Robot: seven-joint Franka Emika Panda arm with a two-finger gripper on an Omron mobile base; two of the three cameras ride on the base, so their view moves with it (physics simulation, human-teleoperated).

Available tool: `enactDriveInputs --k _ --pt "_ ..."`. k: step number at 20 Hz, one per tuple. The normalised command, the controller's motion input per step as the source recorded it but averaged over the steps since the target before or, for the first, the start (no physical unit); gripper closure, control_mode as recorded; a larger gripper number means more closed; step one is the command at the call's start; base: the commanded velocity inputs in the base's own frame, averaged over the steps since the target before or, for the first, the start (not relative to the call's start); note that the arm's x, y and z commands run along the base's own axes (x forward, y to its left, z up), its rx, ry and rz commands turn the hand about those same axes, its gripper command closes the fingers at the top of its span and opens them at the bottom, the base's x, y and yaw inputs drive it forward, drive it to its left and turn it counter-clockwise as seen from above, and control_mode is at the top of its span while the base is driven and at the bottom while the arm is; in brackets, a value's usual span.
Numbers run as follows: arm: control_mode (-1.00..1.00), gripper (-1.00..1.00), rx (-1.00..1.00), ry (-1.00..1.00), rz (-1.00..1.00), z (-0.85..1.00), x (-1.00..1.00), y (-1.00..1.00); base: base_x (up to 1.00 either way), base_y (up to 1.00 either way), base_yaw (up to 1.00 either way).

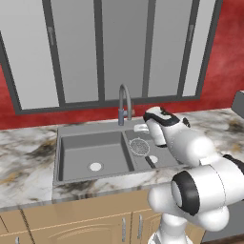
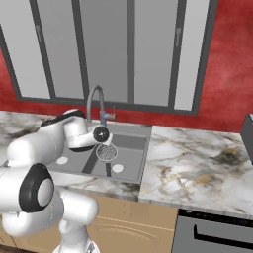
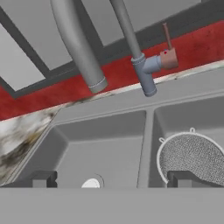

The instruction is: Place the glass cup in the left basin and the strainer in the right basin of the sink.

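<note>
The strainer (image 1: 139, 146), a round grey mesh bowl with a thin dark handle, lies in the right basin (image 1: 162, 159) of the sink (image 1: 59, 157). It also appears as the strainer (image 2: 106, 153) and, close up, as the strainer (image 3: 192, 157). My gripper (image 3: 113, 178) hovers open above the right basin, with nothing between the fingers. From the left base the gripper (image 1: 142, 127) sits just behind the strainer. The left basin (image 1: 90, 152) shows its white drain (image 1: 96, 167). The glass cup is out of view.
The tall arched faucet (image 1: 124, 102) rises behind the divider, its spout (image 3: 78, 48) and valve body (image 3: 146, 70) close in front of the hand. Marble counter (image 2: 197, 158) runs on both sides of the sink. A dark appliance (image 2: 247, 136) stands at the far right.
</note>
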Motion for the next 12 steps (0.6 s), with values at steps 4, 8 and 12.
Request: enactDriveInputs --k 4,8,12 --pt "-1.0 -1.0 0.0 0.09 0.0 0.0 -0.11 -0.01 0.0 0.0 0.0" --pt "-1.0 -1.0 0.0 0.09 0.0 0.0 -0.04 -0.03 0.0 0.0 0.0" --pt "-1.0 -1.0 -0.03 0.09 0.0 0.0 0.0 -0.01 0.0 0.0 0.0"
